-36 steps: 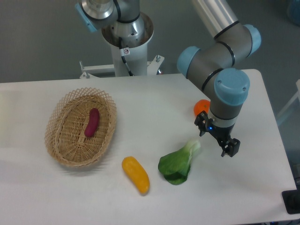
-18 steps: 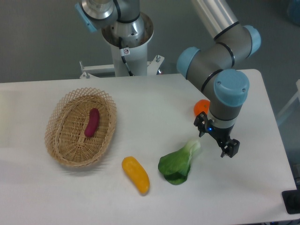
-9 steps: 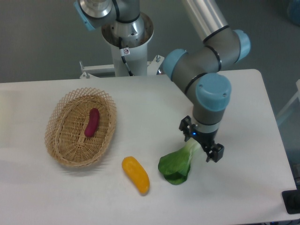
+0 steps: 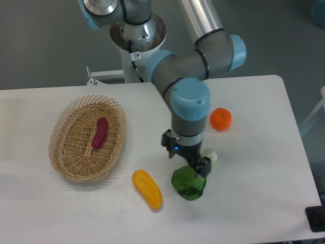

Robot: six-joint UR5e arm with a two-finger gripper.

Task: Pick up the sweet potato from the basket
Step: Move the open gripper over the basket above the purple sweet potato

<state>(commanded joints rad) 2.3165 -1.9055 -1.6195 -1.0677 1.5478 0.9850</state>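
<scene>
White table [image 4: 264, 203], grey floor behind; gripper [image 4: 187, 156] seemingly open.

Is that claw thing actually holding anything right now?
No. The gripper is empty, above the leafy green; the sweet potato lies in the basket.

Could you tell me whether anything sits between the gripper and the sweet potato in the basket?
Nothing but the basket's rim. The gripper is above the leafy green; the sweet potato lies uncovered in the basket, and the yellow vegetable lies nearer the camera than a straight path.
</scene>
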